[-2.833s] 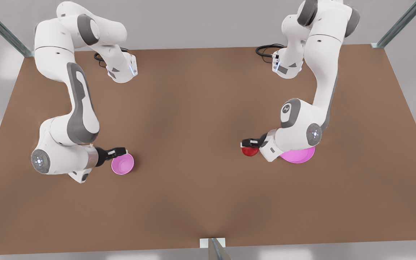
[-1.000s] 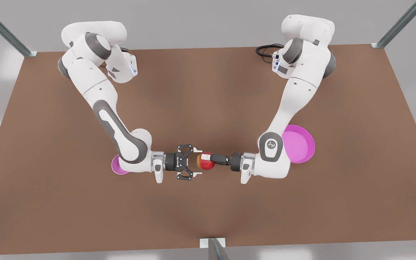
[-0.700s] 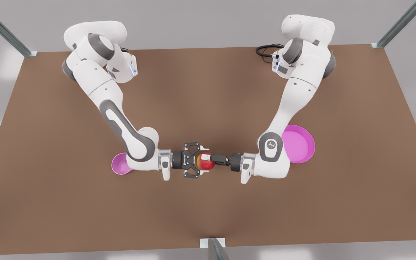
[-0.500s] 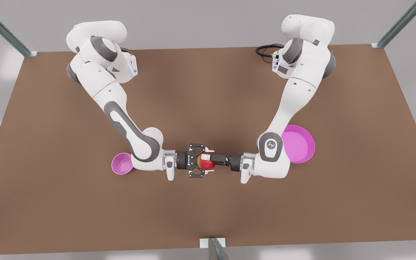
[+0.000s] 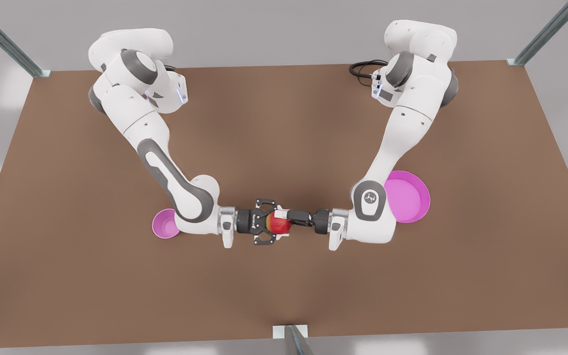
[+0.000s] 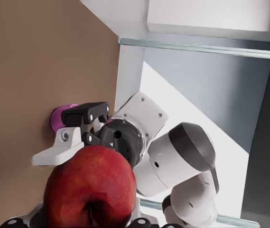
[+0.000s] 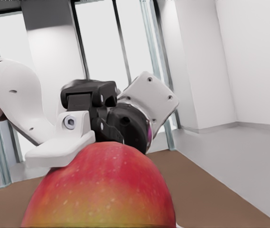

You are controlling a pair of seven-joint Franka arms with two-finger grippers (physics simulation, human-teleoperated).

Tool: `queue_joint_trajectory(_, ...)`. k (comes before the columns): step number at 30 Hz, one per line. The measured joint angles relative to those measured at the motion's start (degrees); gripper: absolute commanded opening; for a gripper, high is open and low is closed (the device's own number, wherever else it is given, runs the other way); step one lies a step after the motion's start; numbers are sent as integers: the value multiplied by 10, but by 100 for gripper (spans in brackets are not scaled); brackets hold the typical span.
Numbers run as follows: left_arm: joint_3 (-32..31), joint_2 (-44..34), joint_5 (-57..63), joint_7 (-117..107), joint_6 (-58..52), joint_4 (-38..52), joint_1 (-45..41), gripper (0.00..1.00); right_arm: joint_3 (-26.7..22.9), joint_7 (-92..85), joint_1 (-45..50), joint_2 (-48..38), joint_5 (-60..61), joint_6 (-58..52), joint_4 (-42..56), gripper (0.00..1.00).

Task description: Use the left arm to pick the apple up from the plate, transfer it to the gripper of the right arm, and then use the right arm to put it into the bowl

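Handover above desk [image 5: 284, 123] centre | left gripper [image 5: 285, 219] had released apple [image 5: 277, 226] | right gripper [image 5: 271, 223] around it, grip unclear | next: you needed right to carry it to the bowl

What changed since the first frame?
The left gripper carried the apple off the plate to mid-table. The right gripper swung over from the bowl and now sits around the apple. Bowl and plate stayed put; left has released.

Brown table [image 5: 284, 286] bearing bowl [image 5: 162, 224] and plate [image 5: 409, 197].
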Motion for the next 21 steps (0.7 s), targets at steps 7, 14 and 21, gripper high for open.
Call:
queue_joint_trajectory(7,1,-1,-1,6,-1,0,1,100,26,-6,-39,-5,-6,-5,-16,73)
queue_joint_trajectory(14,1,-10,26,1,-60,2,98,100,31,-11,-120,-58,-35,-30,-107,73)
queue_joint_trajectory(21,4,-211,470,-43,-235,5,189,100,25,3,-301,-137,-292,-123,-209,73)
